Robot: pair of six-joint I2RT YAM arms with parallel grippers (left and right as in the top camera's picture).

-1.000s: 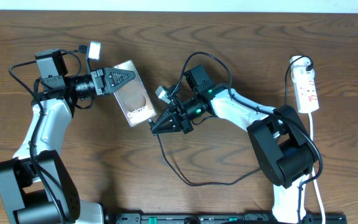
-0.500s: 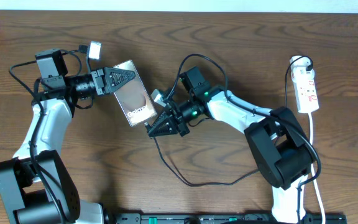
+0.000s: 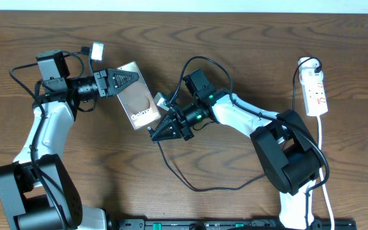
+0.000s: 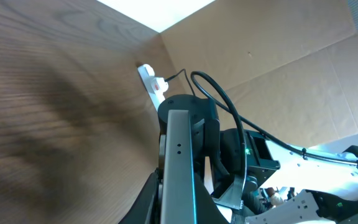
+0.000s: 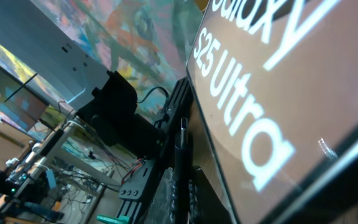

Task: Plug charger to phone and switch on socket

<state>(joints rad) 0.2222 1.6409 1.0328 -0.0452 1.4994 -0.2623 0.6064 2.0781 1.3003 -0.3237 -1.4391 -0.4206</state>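
The phone [image 3: 139, 102] is held slanted above the table, glossy brown-grey with white "Galaxy" lettering. My left gripper [image 3: 130, 79] is shut on its far end. In the left wrist view the phone's edge [image 4: 178, 162] stands between the jaws. My right gripper [image 3: 159, 131] is shut on the charger's black plug [image 5: 181, 143], right at the phone's near corner. In the right wrist view the plug tip points along the edge of the phone [image 5: 278, 93]. I cannot tell whether it touches. The charger cable [image 3: 190, 185] loops behind. The white socket [image 3: 315, 89] lies far right.
The socket's white cord [image 3: 325, 167] runs down the right edge of the table. A small white camera [image 3: 97, 51] with a black lead sits on the left arm's wrist. A black rail [image 3: 235, 224] lies along the front edge. The socket also shows far off in the left wrist view [image 4: 151, 79].
My right gripper has moved a little left and toward the phone's near corner, carrying the plug. The left gripper and the phone have not moved.
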